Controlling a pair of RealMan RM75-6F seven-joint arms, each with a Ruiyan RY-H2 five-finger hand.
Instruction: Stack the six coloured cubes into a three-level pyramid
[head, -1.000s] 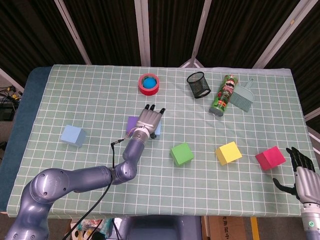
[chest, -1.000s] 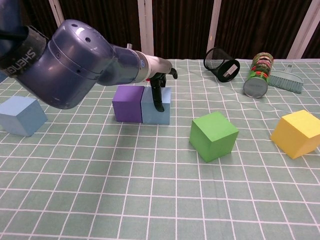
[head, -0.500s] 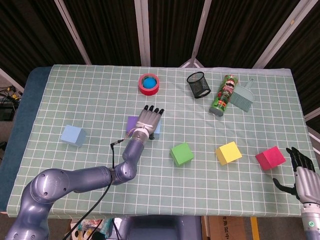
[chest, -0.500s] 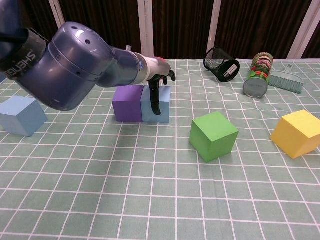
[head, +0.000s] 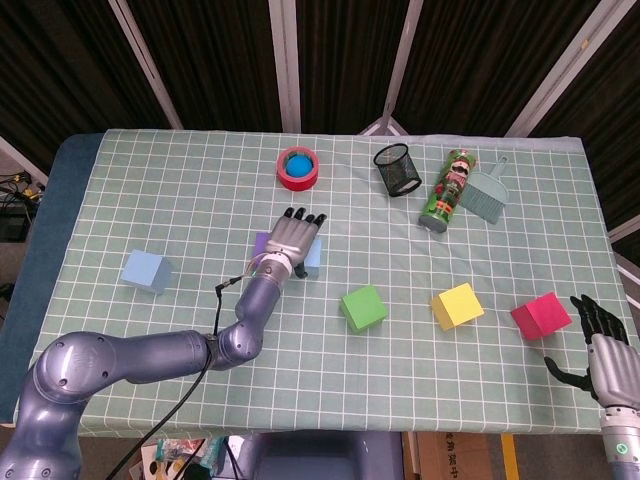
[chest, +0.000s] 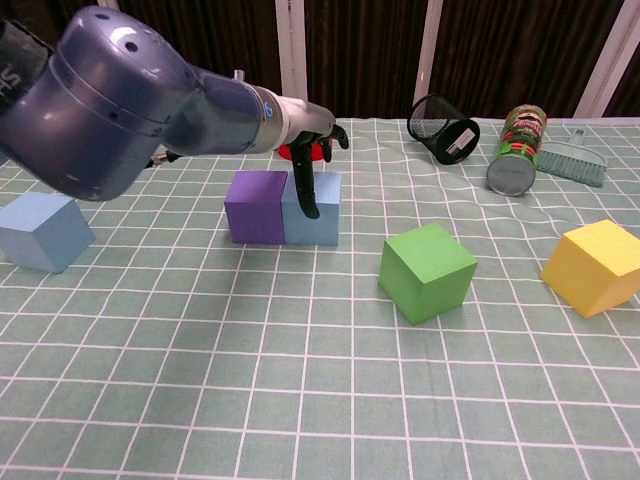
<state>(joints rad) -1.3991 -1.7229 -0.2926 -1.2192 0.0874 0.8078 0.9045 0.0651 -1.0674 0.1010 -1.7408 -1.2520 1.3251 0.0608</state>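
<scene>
My left robot hand (head: 291, 238) sits mid-frame in the head view, fingers stretched out flat over the purple cube (chest: 256, 206) and the pale blue cube (chest: 322, 210) beside it. In the chest view one finger (chest: 305, 190) hangs down the front of the pale blue cube, seemingly touching it; I can't tell if anything is actually gripped, looks like it holds nothing. Purple and pale blue cubes are side by side, touching, centre-left of the chest frame, both flat on the counter (head: 200, 190)

Another blue cube (head: 146, 271) sits alone at the left of the head view, well apart from the pair. Green cube (head: 363, 308) is centre, lower than the pair. Yellow cube (head: 457, 305) is to its right, red cube (head: 541, 316) further right again, all three apart from each other, none stacked

My right robot hand (head: 600, 340) is at the lower right corner of the head view, fingers spread, holding nothing, near the red cube but not touching it

Upper part of the head view: red tape roll (head: 298, 167) with a blue ball (head: 298, 162) inside it, black mesh cup (head: 398, 169) tilted, a can (head: 446, 190) lying down, a small brush (head: 486, 191) just beside the can
</scene>
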